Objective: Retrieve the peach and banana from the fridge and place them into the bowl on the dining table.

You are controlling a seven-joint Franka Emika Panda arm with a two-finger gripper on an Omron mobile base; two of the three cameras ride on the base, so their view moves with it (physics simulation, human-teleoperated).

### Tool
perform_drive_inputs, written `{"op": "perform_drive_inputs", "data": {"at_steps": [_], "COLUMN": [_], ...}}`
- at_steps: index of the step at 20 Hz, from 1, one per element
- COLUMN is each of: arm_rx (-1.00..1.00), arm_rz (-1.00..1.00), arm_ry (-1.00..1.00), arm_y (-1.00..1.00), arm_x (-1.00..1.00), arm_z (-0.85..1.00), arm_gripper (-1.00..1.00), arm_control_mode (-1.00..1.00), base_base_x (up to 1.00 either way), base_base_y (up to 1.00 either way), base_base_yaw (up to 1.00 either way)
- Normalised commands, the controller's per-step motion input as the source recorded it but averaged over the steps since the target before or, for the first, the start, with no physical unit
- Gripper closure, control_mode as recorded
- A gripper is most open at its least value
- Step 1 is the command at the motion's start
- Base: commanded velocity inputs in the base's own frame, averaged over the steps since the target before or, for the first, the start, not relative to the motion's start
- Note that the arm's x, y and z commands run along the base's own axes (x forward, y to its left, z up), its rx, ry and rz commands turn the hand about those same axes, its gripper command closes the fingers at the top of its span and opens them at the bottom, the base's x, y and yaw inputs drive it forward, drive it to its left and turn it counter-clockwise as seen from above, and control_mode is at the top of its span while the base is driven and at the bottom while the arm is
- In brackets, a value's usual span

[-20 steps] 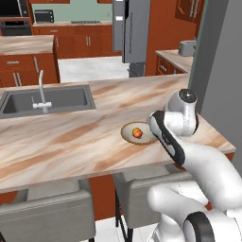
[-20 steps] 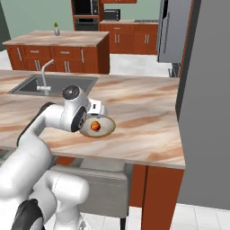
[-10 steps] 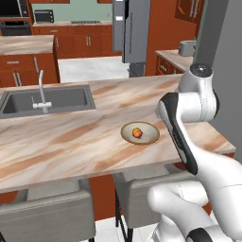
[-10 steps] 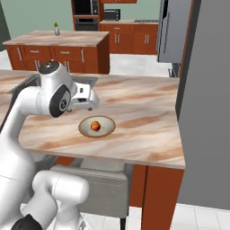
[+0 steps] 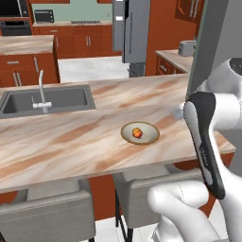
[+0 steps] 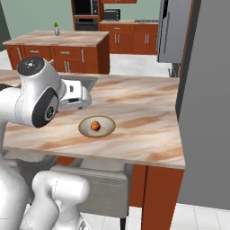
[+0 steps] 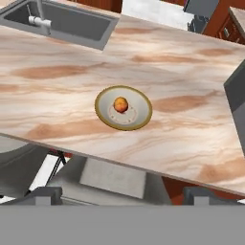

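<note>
The peach [image 7: 121, 104] lies in the middle of the tan bowl [image 7: 141, 116] on the marbled dining table [image 7: 191, 129]. It is a small orange-red ball, also seen as the peach [image 5: 137, 133] in the bowl [image 5: 149, 137] and the peach [image 6: 95, 126] in the bowl [image 6: 107, 130]. My gripper [image 7: 123, 195] hangs well above and on the near side of the bowl. It is open, with its two dark fingertips far apart and nothing between them. The grey fridge [image 5: 132, 28] stands far behind the table. The banana is out of view.
A sink [image 5: 45, 100] with a tap [image 5: 42, 92] is set into the table's left part. Grey chairs [image 5: 52, 208] stand along the near side. A tall grey panel [image 6: 206, 112] rises close at the table's right end. Red-brown cabinets [image 5: 71, 42] line the back.
The arm has risen and drawn back from just over the bowl to high above the table's near edge. The peach stays in the bowl.
</note>
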Motion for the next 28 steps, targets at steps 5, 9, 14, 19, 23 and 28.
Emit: {"op": "perform_drive_inputs", "data": {"at_steps": [5,9,14,19,23,28], "arm_rx": [0.08,0.06,0.04,0.00,0.00,0.00], "arm_rz": [0.06,0.07,0.06,0.00,0.00,0.00], "arm_ry": [-0.31,-0.10,-0.10,0.00,0.00,0.00], "arm_y": [0.00,0.00,0.00,0.00,0.00,0.00], "arm_x": [-0.69,-0.03,0.03,0.00,0.00,0.00], "arm_z": [-0.28,-0.27,-0.19,0.00,0.00,0.00], "arm_gripper": [-1.00,-1.00,-1.00,-1.00,-1.00,-1.00], "arm_control_mode": [-1.00,-1.00,1.00,1.00,1.00,1.00], "base_base_x": [0.00,0.00,0.04,-0.13,-0.48,-0.16], "base_base_y": [0.00,0.00,0.00,0.05,0.58,0.98], "base_base_yaw": [0.00,0.00,0.00,0.00,0.06,0.06]}}
